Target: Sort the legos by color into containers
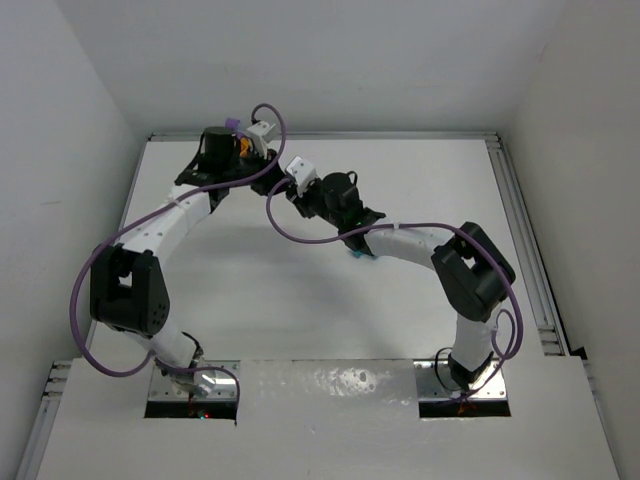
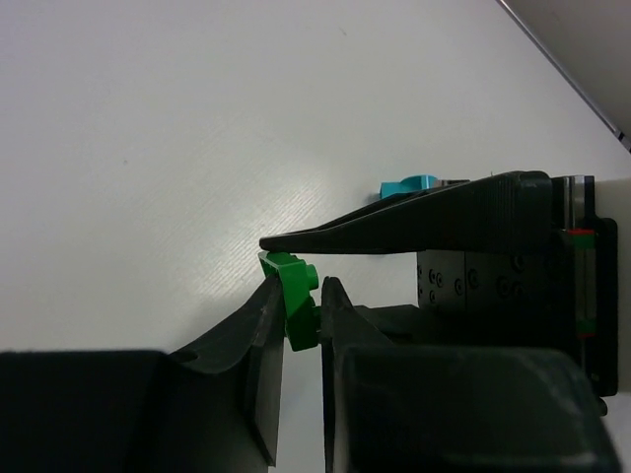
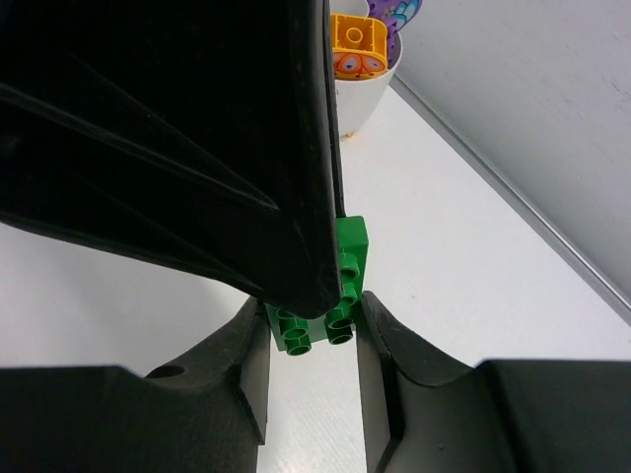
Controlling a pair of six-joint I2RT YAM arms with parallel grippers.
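A green lego [image 2: 298,296] is pinched between the fingers of my left gripper [image 2: 296,286], held above the table. The same green lego [image 3: 317,305] sits between the fingers of my right gripper [image 3: 314,310], which press on its two sides. One right finger [image 2: 394,232] crosses the left wrist view; the left gripper's black body [image 3: 197,128] fills the right wrist view. The grippers meet at the table's far middle [image 1: 280,178], where the lego is hidden. A teal lego [image 2: 407,185] lies on the table beyond. The white bowl [image 3: 361,103] holds an orange lego [image 3: 357,37] and a purple one [image 3: 404,12].
The teal lego also shows under the right forearm [image 1: 358,255]. The bowl stands at the far left, mostly hidden behind the left wrist [image 1: 240,145]. White walls close in the table on three sides, and a metal rail [image 1: 520,230] runs along the right edge.
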